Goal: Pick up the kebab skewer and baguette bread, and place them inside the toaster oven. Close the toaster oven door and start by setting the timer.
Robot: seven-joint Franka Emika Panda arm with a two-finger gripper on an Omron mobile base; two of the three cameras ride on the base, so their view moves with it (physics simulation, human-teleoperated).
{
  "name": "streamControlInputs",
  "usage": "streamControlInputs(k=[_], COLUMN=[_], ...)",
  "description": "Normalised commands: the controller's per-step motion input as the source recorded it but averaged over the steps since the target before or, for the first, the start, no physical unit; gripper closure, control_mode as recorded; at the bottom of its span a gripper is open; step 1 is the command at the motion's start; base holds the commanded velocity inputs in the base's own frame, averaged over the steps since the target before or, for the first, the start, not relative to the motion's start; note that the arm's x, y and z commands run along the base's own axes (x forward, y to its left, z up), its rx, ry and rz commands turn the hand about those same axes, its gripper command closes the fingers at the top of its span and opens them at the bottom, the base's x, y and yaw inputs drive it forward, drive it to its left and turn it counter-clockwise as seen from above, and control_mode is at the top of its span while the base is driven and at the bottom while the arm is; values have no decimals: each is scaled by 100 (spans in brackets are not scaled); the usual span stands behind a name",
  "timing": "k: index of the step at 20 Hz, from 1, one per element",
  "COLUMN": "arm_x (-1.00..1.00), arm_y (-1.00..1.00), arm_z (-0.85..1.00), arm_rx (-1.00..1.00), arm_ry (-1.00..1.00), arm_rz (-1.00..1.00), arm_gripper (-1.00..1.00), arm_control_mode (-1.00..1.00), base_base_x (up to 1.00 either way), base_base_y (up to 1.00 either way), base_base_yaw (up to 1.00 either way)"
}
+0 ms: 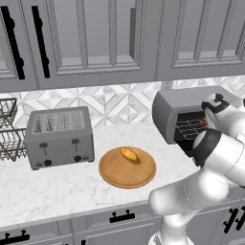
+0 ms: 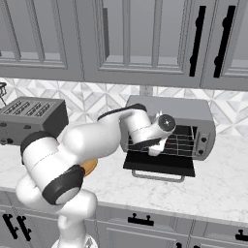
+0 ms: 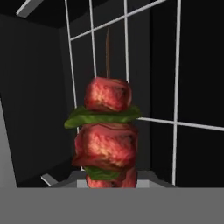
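Observation:
The kebab skewer (image 3: pixel 107 131), red meat chunks with green slices on a thin stick, stands right in front of the hand camera. It is inside the toaster oven (image 2: pixel 170 110), against the wire rack (image 3: pixel 177 87). A red bit of the kebab skewer (image 1: pixel 203 122) shows in the oven's mouth. My gripper (image 2: pixel 155 148) reaches over the toaster oven door (image 2: pixel 160 163) into the cavity, shut on the skewer. The door lies folded down flat. The baguette bread (image 1: pixel 129 154) rests on the round wooden board (image 1: pixel 127 170).
A grey slot toaster (image 1: pixel 60 136) stands left of the board, with a wire dish rack (image 1: pixel 8 131) beyond it. The oven's knob panel (image 2: pixel 204 140) is at its right side. Wall cabinets hang above the counter. My arm's elbow covers part of the oven front.

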Motion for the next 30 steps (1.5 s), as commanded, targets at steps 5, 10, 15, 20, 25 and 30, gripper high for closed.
streamControlInputs(k=[5, 10, 15, 20, 25, 30], arm_x=[28, 15, 13, 29, 16, 0], arm_y=[0, 0, 0, 0, 0, 0], arm_z=[0, -13, -22, -16, -6, 0], arm_rx=[0, 0, 0, 0, 0, 0], arm_ry=[0, 0, 0, 0, 1, 0], arm_rz=[0, 0, 0, 0, 0, 0], arm_gripper=[100, 100, 100, 100, -100, -100], arm_control_mode=[-100, -100, -100, -100, -100, -100], base_base_x=[0, 0, 0, 0, 0, 0], base_base_y=[0, 0, 0, 0, 0, 0], base_base_yaw=[0, 0, 0, 0, 0, 0])
